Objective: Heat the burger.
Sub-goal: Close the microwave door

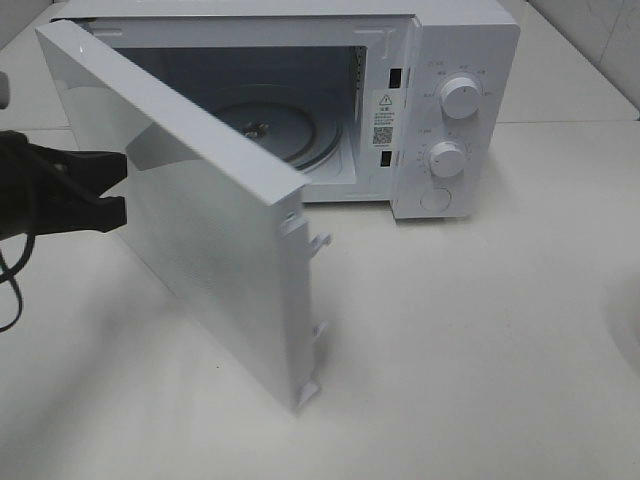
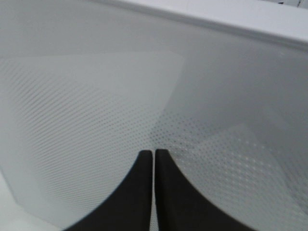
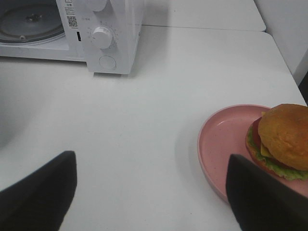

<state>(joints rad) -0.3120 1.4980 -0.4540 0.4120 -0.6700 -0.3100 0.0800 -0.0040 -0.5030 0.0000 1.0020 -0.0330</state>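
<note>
The burger, with a tan-brown bun and lettuce, lies on a pink plate on the white table; it shows only in the right wrist view. My right gripper hovers open beside the plate, one finger at the plate's rim, nothing between the fingers. The white microwave stands at the back with its door swung wide open and the glass turntable bare. My left gripper is shut with its tips against the door's outer face; its fingertips are pressed together and hold nothing.
Two knobs and a round button sit on the microwave's right panel. The open door sticks far out over the table's left half. White table surface stretches in front and to the right.
</note>
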